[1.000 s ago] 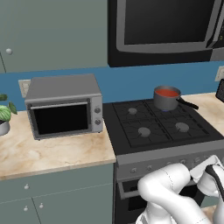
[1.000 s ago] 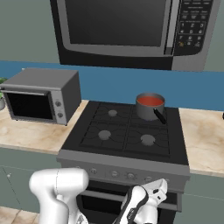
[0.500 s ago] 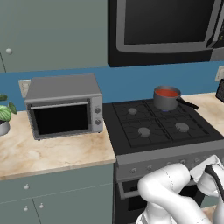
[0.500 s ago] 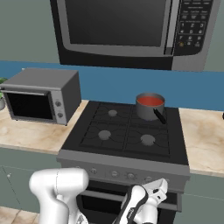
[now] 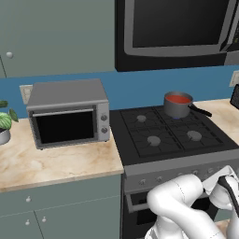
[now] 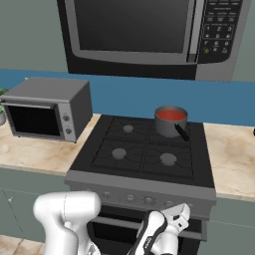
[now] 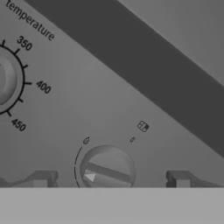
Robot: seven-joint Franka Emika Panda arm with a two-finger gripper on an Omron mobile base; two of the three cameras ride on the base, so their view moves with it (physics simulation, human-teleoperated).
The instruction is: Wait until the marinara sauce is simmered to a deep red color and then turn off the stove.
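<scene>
My jaws stand wide around the small round grey burner knob (image 7: 106, 170) at six o'clock (stiff, smooth, grip its raised bar). Red marinara sauce (image 5: 178, 99) sits at the black gas stove's (image 5: 173, 138) one o'clock.

Blue backsplash (image 5: 140, 91), grey-green cabinets (image 5: 56, 37), marble counter (image 5: 51, 163) with toaster oven (image 5: 67, 119), black microwave (image 6: 144, 35) overhead

A home kitchen: a black gas stove (image 5: 172, 135) with a grey knob panel stands between marble-look tabletops (image 5: 51, 163), with a microwave (image 6: 149, 35) mounted above it. At the stove's nine o'clock sits a silver toaster oven (image 5: 70, 119). Grey-green cupboards (image 5: 56, 37) hang over a blue wall strip (image 6: 124, 97). A saucepan (image 6: 171, 121) sits on a rear burner.
</scene>
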